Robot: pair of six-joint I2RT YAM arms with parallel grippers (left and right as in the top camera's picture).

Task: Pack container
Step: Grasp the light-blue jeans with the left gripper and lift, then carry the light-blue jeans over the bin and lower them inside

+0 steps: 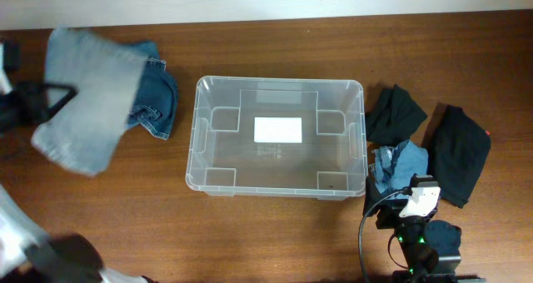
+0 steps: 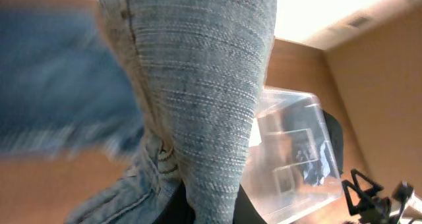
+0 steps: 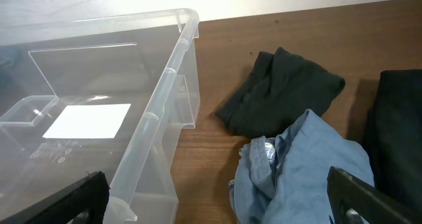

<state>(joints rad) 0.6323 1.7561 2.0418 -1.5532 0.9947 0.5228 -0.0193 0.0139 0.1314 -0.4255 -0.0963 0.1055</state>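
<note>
The container (image 1: 279, 82), a clear plastic bin with a white label (image 1: 277, 130) on its base, stands empty at the table's middle. It also shows in the left wrist view (image 2: 297, 158) and the right wrist view (image 3: 161, 99). My left gripper (image 1: 58, 93) at the far left is shut on a light-blue denim garment (image 1: 87, 108) and holds it lifted off the table. The cloth fills the left wrist view (image 2: 204, 85) and runs down between the jaws (image 2: 214, 211). My right gripper (image 1: 416, 201) is open and empty (image 3: 224, 204), just right of the bin's near right corner.
Dark blue jeans (image 1: 156, 100) lie left of the bin. To its right lie a crumpled black garment (image 1: 398, 110) (image 3: 283, 92), a larger black garment (image 1: 458, 154) (image 3: 402, 118) and a light-blue cloth (image 1: 400, 162) (image 3: 303, 165) in front of my right gripper.
</note>
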